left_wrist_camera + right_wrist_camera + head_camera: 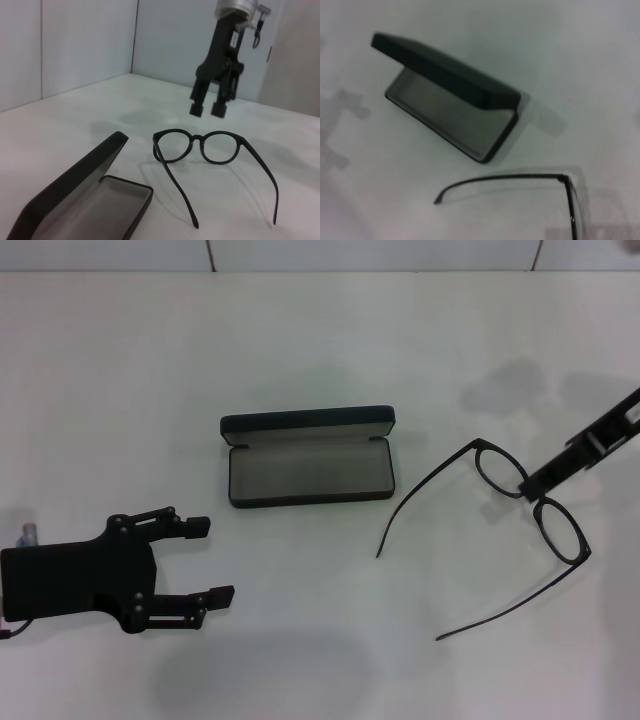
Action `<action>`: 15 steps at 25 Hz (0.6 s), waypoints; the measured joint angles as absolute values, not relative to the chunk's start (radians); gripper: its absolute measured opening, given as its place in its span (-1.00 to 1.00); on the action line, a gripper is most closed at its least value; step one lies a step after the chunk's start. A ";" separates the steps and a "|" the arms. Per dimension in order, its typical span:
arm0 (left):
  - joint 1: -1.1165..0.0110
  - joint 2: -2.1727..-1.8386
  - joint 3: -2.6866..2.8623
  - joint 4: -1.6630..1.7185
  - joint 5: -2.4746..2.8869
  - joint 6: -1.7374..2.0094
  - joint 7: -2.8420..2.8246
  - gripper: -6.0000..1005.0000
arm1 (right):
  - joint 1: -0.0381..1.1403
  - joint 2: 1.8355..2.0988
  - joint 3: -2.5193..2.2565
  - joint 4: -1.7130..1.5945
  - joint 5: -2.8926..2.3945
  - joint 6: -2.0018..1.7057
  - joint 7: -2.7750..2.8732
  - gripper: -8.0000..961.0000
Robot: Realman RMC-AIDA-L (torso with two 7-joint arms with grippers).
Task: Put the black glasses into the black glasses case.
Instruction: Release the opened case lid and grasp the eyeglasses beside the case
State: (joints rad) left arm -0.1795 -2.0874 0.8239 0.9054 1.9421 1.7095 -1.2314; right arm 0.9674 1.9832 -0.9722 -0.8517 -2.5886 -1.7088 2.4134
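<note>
Over on the left, the left gripper [210, 560] sits low above the white tabletop [320, 340], its black fingers [197, 526] spread apart with nothing between them, well clear of everything else.

In the middle lies the matte black rectangular glasses case [308, 457], its hinged lid standing open. The grey felt-lined tray is bare, with nothing in it.

To the right, the thin black-framed glasses [530, 502] with rounded clear lenses rest on the table, temple arms unfolded and pointing back toward the robot. The right gripper [207, 108] hangs just above the bridge, its two pads [196, 108] parted with a wide gap and not yet touching the frame.

The risk, as I see it: the frame is thin and slippery, so a slightly off-centre pinch could skid it sideways or press a lens. With the arms splayed open, the glasses may also snag on the case rim.
</note>
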 joint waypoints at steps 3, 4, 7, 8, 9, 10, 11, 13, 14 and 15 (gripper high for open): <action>-0.177 -2.088 0.821 0.907 1.942 1.708 -1.228 0.75 | 0.973 2.002 -1.011 -0.839 -2.622 -1.683 2.433 0.56; -0.177 -2.088 0.820 0.907 1.942 1.707 -1.228 0.75 | 0.973 2.005 -1.029 -0.836 -2.630 -1.673 2.443 0.56; -0.177 -2.088 0.819 0.907 1.942 1.706 -1.229 0.75 | 0.972 2.010 -1.050 -0.830 -2.636 -1.653 2.455 0.56; -0.178 -2.088 0.819 0.908 1.942 1.706 -1.229 0.75 | 0.972 2.010 -1.050 -0.828 -2.638 -1.644 2.459 0.56; -0.179 -2.088 0.818 0.908 1.942 1.706 -1.231 0.75 | 0.971 2.010 -1.051 -0.827 -2.641 -1.633 2.467 0.56; -0.179 -2.088 0.818 0.908 1.942 1.706 -1.231 0.75 | 0.970 2.010 -1.053 -0.827 -2.644 -1.622 2.474 0.56; -0.180 -2.088 0.818 0.908 1.942 1.706 -1.231 0.75 | 0.970 2.010 -1.056 -0.824 -2.647 -1.611 2.483 0.56; -0.180 -2.089 0.819 0.908 1.942 1.705 -1.230 0.75 | 0.970 2.011 -1.072 -0.813 -2.649 -1.583 2.500 0.56; -0.180 -2.089 0.819 0.907 1.942 1.705 -1.229 0.75 | 0.971 2.012 -1.083 -0.808 -2.650 -1.571 2.507 0.56; -0.180 -2.089 0.819 0.907 1.942 1.705 -1.229 0.75 | 0.972 2.012 -1.099 -0.803 -2.650 -1.558 2.515 0.56</action>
State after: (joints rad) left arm -0.1795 -2.0892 0.8187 0.9067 1.9419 1.7045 -1.2285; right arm 0.9722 2.0125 -1.0987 -0.8033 -2.6495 -1.5576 2.5152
